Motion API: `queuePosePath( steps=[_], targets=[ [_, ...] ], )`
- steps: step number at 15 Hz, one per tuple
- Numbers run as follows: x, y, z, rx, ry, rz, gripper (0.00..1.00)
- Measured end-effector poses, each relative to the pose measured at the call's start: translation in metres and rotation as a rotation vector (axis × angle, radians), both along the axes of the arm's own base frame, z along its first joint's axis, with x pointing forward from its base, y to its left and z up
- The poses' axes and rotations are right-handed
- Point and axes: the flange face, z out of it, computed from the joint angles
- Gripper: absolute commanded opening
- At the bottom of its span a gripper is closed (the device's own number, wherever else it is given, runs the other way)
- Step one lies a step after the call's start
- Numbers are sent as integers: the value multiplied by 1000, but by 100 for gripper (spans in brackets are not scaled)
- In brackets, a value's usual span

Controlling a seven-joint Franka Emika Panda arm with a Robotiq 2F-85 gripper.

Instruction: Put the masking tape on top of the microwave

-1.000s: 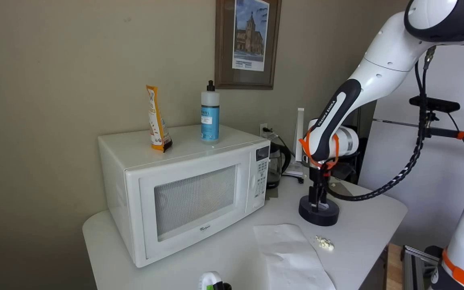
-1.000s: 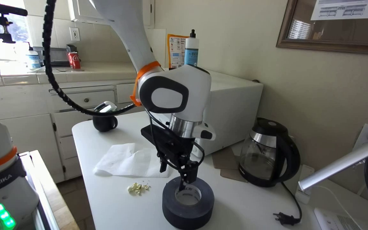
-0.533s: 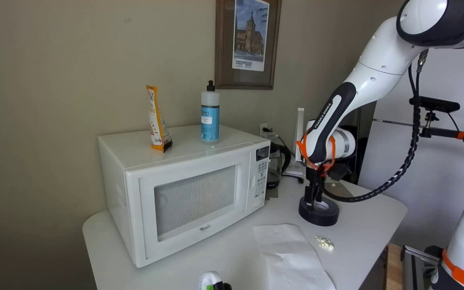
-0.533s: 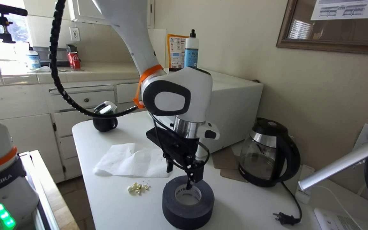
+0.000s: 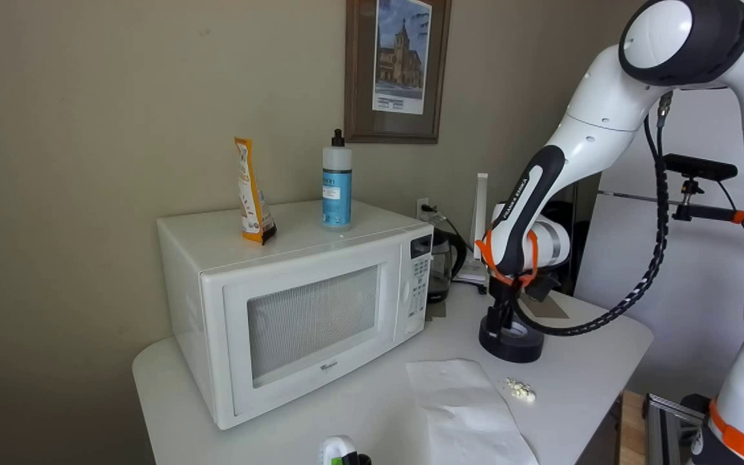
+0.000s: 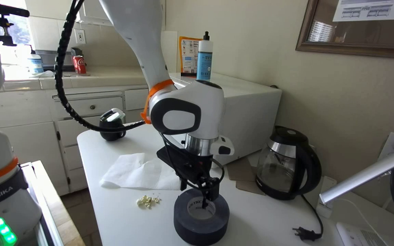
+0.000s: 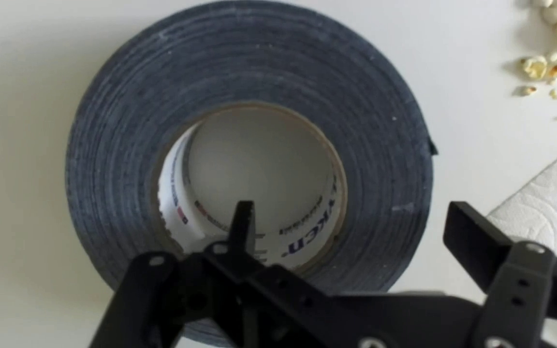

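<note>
This is a kitchen (a household one, by its look): in an exterior view, white drawers (image 6: 109, 100) and a cabinet door (image 6: 33, 153) sit beneath a tiled counter (image 6: 115, 71) near a bright window (image 6: 21, 29), and a red can (image 6: 79, 65) stands on that counter. A microwave (image 5: 310, 316) and a glass kettle (image 6: 279, 164) share the white table (image 6: 125, 220) with scattered popcorn (image 6: 146, 201) and a paper towel (image 6: 139, 172); a framed picture (image 5: 399, 68) hangs on the beige wall (image 5: 88, 97).
</note>
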Motion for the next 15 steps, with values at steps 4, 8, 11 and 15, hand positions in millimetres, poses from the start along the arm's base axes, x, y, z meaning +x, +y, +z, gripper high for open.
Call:
queuePosePath(
  steps=[4,8,11,15],
  targets=[
    [0,14,-6,17,13,32,58],
    [2,17,-13,22,23,44,27],
    [4,16,-14,19,25,50,21],
    [-1,16,-11,-24,54,156,21]
  ],
)
